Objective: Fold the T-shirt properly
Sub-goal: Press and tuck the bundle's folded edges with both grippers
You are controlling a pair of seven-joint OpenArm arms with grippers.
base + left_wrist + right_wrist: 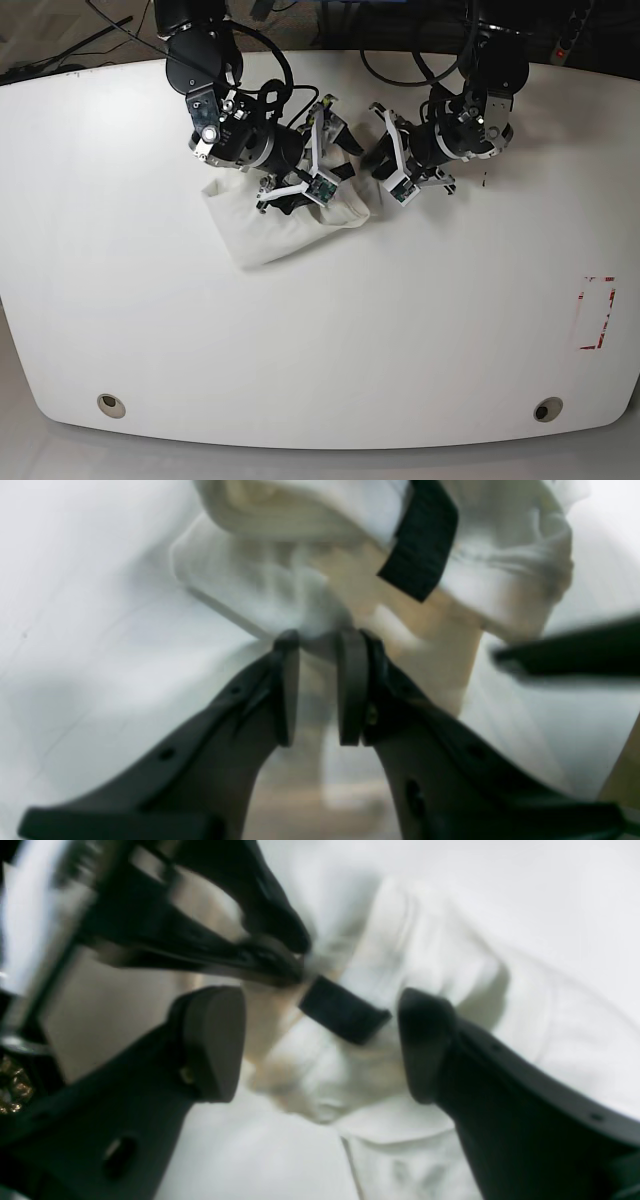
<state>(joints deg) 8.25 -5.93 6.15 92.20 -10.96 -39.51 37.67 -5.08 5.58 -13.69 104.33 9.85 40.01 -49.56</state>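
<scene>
Shirt (272, 228) lay bunched on the table (320, 340) beneath both arms. Left claw (320, 640) pinched its white edge; right claw (320, 1040) hung released over a black tag (344, 1010).

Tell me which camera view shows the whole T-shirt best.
The base view: there the T-shirt lies as a bunched white heap on the table, its lower outline visible. Both wrist views show only blurred close folds; the left pincer grips some cloth.
</scene>
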